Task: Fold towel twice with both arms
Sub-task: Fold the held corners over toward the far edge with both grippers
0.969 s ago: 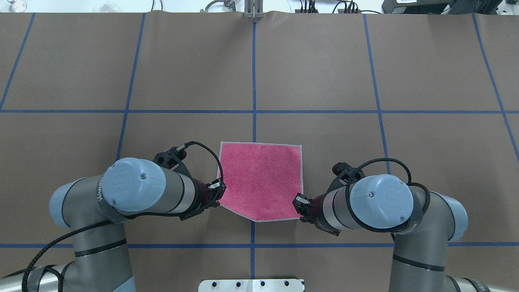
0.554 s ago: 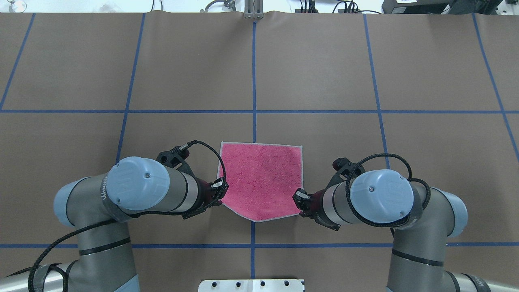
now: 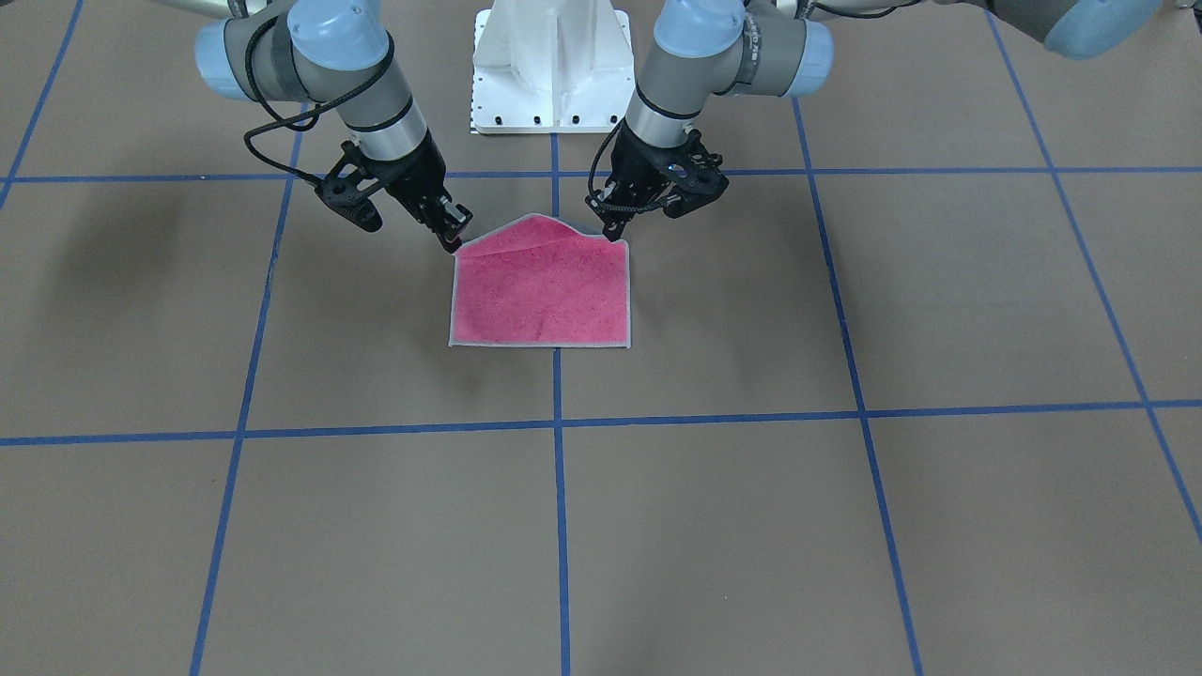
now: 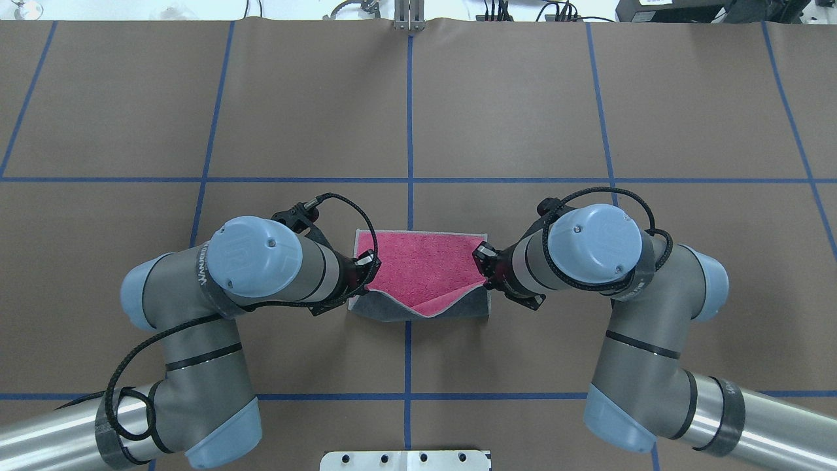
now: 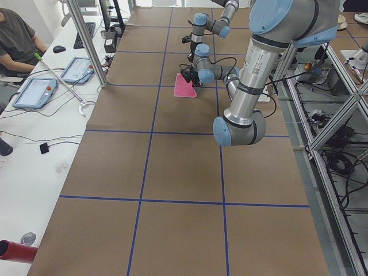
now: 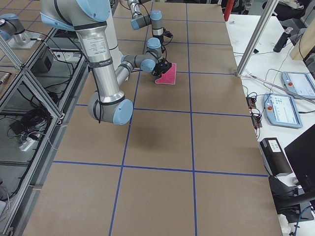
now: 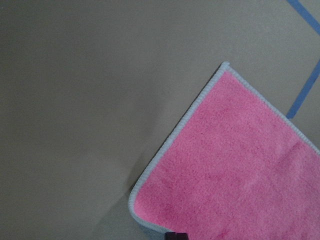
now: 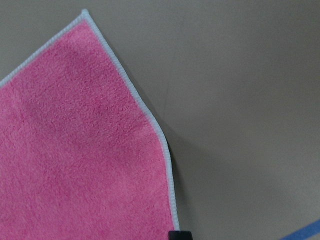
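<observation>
Your left tool [image 4: 367,265] and right tool [image 4: 484,256] each pinch a near corner of the towel [image 4: 425,265], holding that edge raised to fold it over, midway along the tabletop's [image 4: 523,98] robot-side edge.

left arm [image 4: 196,366]: enters from the lower left of the overhead view, elbow bent, forearm angled inward toward the table's middle, wrist tipped down
left gripper [image 4: 368,265]: low over the table, fingers pinched closed on one corner of the towel [image 4: 425,265], holding that corner raised
right arm [image 4: 628,366]: enters from the lower right of the overhead view, bent much like the other arm, forearm angled inward, wrist tipped down
right gripper [image 4: 482,256]: low over the table, fingers pinched closed on the neighbouring corner, also holding it raised
both grippers: pointing toward each other at about the same height, apart by the towel's width
</observation>
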`<state>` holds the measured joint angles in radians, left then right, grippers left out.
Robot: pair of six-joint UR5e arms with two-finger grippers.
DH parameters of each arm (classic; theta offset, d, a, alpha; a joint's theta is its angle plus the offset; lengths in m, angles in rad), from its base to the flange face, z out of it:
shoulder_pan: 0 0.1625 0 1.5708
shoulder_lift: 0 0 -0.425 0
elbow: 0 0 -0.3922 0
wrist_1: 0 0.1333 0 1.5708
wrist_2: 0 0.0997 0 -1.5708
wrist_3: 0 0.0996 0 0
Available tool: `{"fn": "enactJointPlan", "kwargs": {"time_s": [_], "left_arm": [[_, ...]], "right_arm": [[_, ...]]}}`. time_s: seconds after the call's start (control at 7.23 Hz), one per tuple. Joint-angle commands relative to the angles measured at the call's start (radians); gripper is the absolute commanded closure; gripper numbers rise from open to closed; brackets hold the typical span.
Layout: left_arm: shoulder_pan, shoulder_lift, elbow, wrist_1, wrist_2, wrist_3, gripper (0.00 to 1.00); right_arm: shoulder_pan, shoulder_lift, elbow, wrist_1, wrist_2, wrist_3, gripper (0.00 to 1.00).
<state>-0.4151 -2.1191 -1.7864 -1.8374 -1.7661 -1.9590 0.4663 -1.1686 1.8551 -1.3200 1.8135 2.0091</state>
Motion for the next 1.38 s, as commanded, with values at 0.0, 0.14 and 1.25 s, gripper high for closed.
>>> {"fn": "enactJointPlan", "kwargs": {"time_s": [0.0, 0.14, 1.25], "left_arm": [[-0.031, -0.016, 0.041, -0.002, 0.002, 0.000, 1.00], [-0.050, -0.018, 0.054, -0.002, 0.002, -0.008, 1.00], [-0.105, -0.116, 0.200, -0.025, 0.005, 0.000, 1.00]], "right_arm": [[0.047, 0.050, -0.078, 0.002, 0.009, -0.013, 1.00], [0.060, 0.069, -0.105, 0.002, 0.009, -0.016, 1.00], [0.083, 0.095, -0.152, 0.004, 0.009, -0.041, 1.00]]}}
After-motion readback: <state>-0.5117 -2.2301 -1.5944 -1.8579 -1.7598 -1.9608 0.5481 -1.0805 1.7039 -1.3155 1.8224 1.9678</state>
